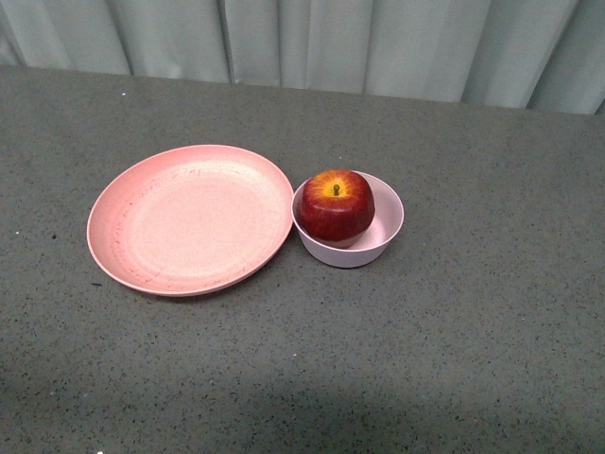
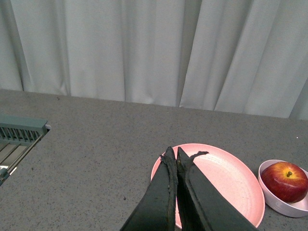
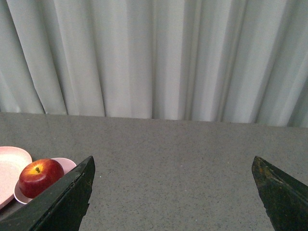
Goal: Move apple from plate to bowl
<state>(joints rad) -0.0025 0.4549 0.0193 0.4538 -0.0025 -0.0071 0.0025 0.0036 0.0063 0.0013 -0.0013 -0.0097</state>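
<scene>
The dark-red apple (image 1: 337,204) with a yellow patch round its stem sits upright in the small pale pink bowl (image 1: 381,244). The wide salmon-pink plate (image 1: 189,218) lies empty just left of the bowl, rims almost touching. Neither gripper shows in the front view. In the left wrist view my left gripper (image 2: 173,153) is shut and empty, held over the plate (image 2: 226,180), with the apple (image 2: 287,181) in the bowl (image 2: 281,204) off to one side. In the right wrist view my right gripper (image 3: 173,161) is wide open and empty, well away from the apple (image 3: 39,177), bowl (image 3: 66,164) and plate (image 3: 9,168).
Everything rests on a grey speckled table (image 1: 473,331) with a pale curtain (image 1: 378,43) along its far edge. A light green slatted rack (image 2: 19,137) shows at the edge of the left wrist view.
</scene>
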